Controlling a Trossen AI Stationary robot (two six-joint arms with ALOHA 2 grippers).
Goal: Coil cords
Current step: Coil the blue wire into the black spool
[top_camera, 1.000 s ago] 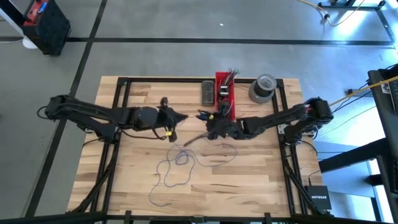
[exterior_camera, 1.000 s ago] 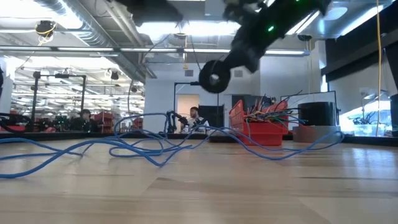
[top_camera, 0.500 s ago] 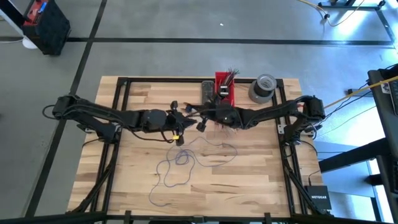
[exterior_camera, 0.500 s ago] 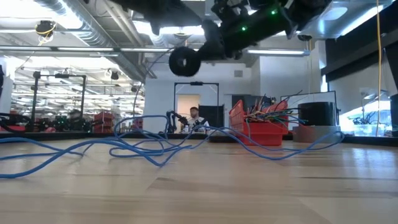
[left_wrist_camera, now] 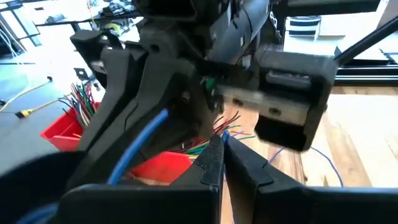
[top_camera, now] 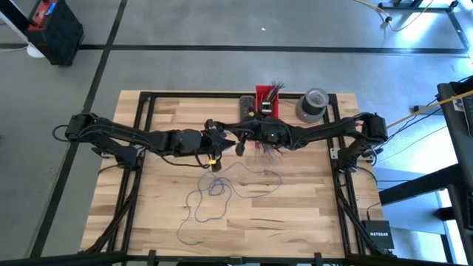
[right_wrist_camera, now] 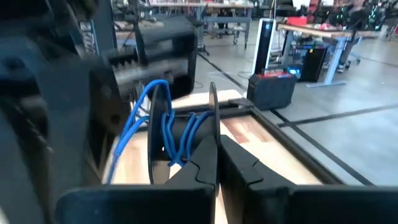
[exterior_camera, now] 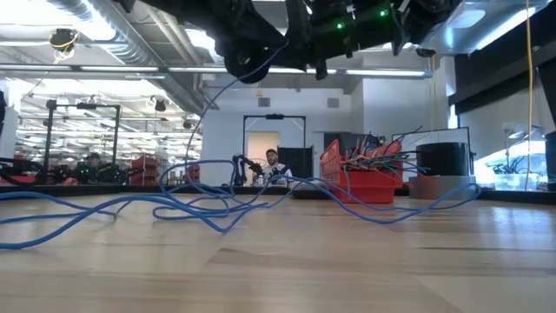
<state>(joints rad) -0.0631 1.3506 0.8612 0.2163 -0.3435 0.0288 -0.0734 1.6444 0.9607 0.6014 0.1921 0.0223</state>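
Note:
A long blue cord (top_camera: 211, 196) lies in loose loops on the wooden table (top_camera: 303, 214) near the middle. One strand (exterior_camera: 228, 104) rises from the loops to the two grippers. Both meet above the table's centre, tip to tip. My left gripper (top_camera: 224, 138) comes from the left and is shut. My right gripper (top_camera: 238, 142) comes from the right and is shut too. In the right wrist view, several turns of the cord (right_wrist_camera: 166, 127) sit around a black spool, just beside my right gripper (right_wrist_camera: 214, 124). My left gripper (left_wrist_camera: 222, 146) holds the blue cord (right_wrist_camera: 180, 140) pinched between its shut fingers, which point level toward the table's right. My right gripper is shut on the rim of the black spool. A strand (left_wrist_camera: 142, 144) runs along it toward its fingers. The fingers point level toward the table's left, and the cord hangs slack below.
A red bin (top_camera: 266, 103) with a bunch of coloured wire ends (top_camera: 275, 89) stands at the far middle. A grey tape roll (top_camera: 312, 103) is to its right and a flat black object (top_camera: 246, 109) to its left. The black frame rails (top_camera: 140, 177) run along both sides.
My right gripper has gone up and toward the table's far left, rolling about its own axis, and has come up against the left gripper. My left gripper has edged toward the right and down. The cord's strand has been drawn up off the table with them.

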